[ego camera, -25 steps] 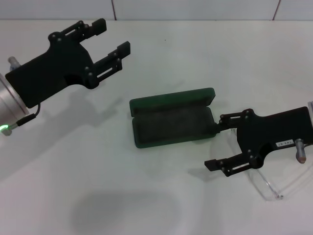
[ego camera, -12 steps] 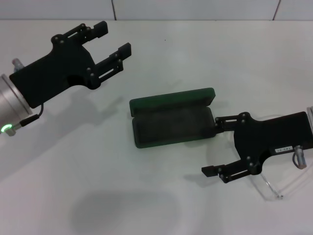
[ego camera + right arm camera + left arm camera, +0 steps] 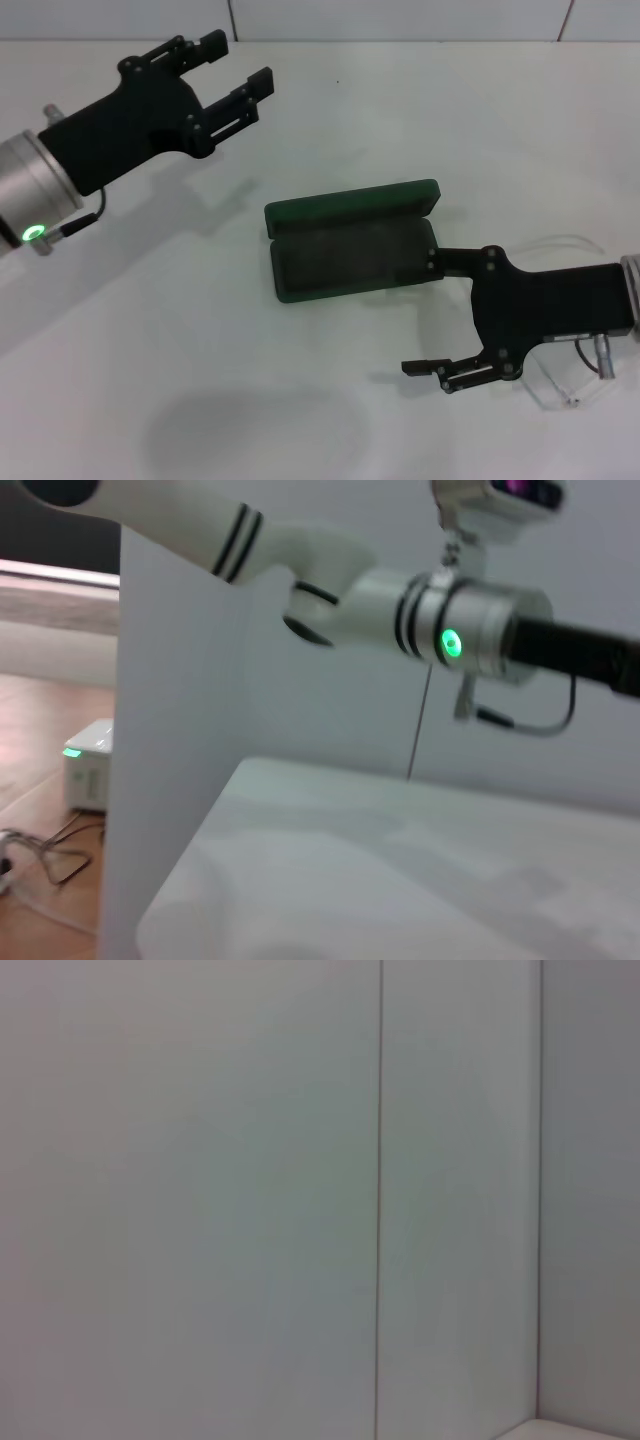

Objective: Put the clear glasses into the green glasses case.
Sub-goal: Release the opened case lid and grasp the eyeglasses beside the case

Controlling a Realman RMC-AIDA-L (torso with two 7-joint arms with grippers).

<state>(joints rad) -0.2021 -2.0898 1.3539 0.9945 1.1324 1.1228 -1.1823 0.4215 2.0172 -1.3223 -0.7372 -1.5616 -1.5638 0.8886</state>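
We count one green glasses case, lying open mid-table with its lid back, nothing in it. One pair of clear glasses sits on the white table to the case's right, mostly under the right arm, not gripped. Two grippers: the right gripper is low just beside the case's right end, fingers spread wide, grasping nothing. The left gripper hangs at far left, well apart from the case, fingers parted, also empty.
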